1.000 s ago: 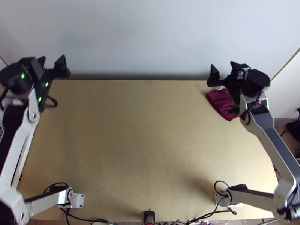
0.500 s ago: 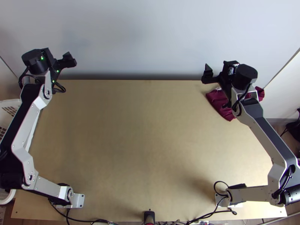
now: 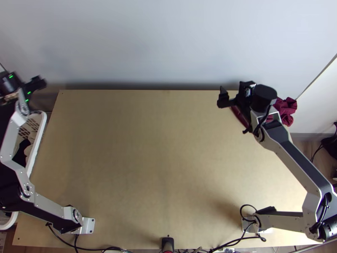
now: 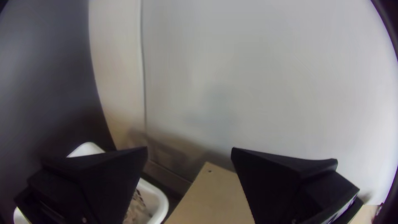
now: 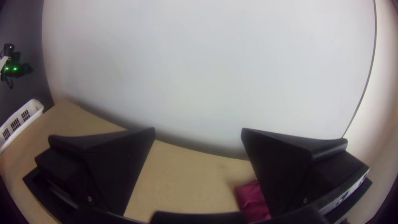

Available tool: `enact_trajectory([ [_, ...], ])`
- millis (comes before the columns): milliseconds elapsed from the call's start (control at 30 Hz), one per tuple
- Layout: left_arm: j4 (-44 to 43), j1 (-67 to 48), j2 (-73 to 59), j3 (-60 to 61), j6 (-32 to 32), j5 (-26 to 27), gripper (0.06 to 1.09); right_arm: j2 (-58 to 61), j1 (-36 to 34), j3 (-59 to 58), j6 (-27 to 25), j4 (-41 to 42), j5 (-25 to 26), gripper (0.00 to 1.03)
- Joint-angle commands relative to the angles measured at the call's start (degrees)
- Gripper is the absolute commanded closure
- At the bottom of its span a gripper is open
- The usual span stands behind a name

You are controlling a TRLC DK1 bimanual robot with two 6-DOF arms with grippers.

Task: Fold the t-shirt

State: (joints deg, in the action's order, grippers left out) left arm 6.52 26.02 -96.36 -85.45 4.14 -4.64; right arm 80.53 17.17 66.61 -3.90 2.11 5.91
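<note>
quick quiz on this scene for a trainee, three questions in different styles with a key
1. True or false: the left gripper is open.
2. Multiple choice: which gripper is nearer the maroon cloth?
a) left
b) right
3. Fill in the blank: in the top view, the white basket is at the ____ side of the table.

Key: 1. true; 2. b, the right gripper; 3. left

Left pincer (image 3: 26, 79) gaping; right pincer (image 3: 235, 90) gaping; both arms (image 3: 301, 162) bent.
</note>
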Motion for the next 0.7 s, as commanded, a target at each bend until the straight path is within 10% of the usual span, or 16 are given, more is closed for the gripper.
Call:
enact_trajectory([
  [0,-0.2,13.62,-3.93,2.48,-1.07,3.94,0.11,-2.66,1.46,-5.0,-0.14,-0.18,0.94,0.06],
  [667,-5.73,25.66,-23.17,3.89,-4.58,6.31,0.11,-6.0,3.66,-8.78,-2.69,-2.72,3.23,0.06],
])
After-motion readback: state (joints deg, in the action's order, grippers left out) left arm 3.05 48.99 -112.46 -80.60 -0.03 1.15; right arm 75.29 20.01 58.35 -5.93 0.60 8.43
